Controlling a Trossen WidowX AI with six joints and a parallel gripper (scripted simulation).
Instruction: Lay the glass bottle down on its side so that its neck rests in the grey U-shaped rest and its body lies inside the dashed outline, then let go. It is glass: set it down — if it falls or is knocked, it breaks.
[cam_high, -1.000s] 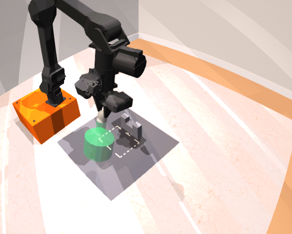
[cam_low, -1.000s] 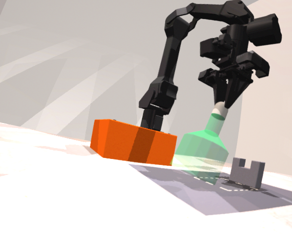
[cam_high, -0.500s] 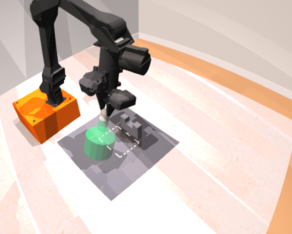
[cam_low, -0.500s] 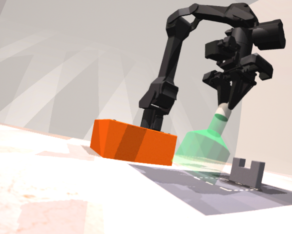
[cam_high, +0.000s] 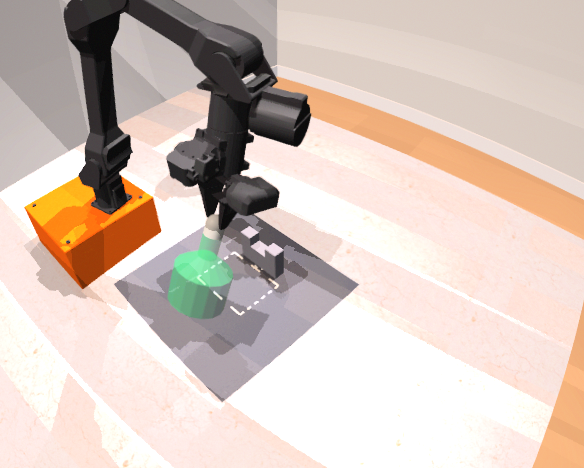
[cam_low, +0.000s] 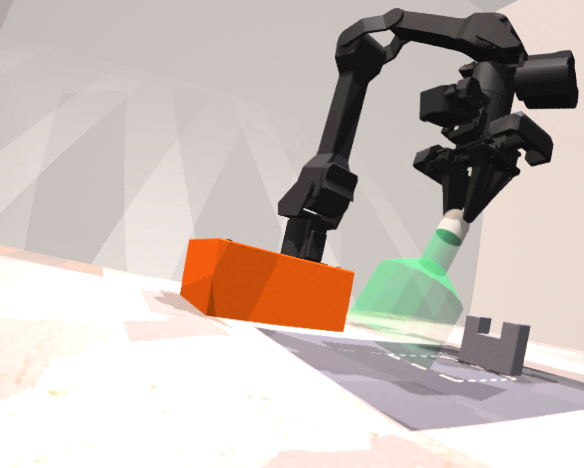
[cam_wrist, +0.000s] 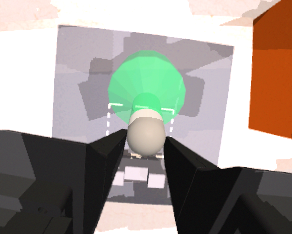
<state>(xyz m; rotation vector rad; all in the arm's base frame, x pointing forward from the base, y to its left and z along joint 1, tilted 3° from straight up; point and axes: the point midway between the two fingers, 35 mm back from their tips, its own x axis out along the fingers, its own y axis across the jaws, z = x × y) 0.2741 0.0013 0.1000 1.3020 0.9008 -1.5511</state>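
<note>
Gripping a green glass bottle with a pale rounded top (cam_high: 201, 285) (cam_low: 412, 295) (cam_wrist: 147, 75) by the mouth end, with the black parallel-jaw gripper (cam_high: 216, 222) (cam_low: 460, 216) (cam_wrist: 145, 138) closed on both sides. Seen left of centre in the top view, leaning, with neck towards upper right, partly over the white dashed outline (cam_high: 240, 314) (cam_low: 452, 380) (cam_wrist: 115, 104); not yet in the grey U-shaped rest (cam_high: 274, 262) (cam_low: 515, 350) (cam_wrist: 136, 174). Likely to handle as stiff, smooth, slippery and brittle, probably bottom-heavy with that broad body. Best to keep hold at the narrow top, firmly but without crushing, and tip slowly rightwards, lowering gently until supported before letting go. Liable to swing or slip if rushed.
</note>
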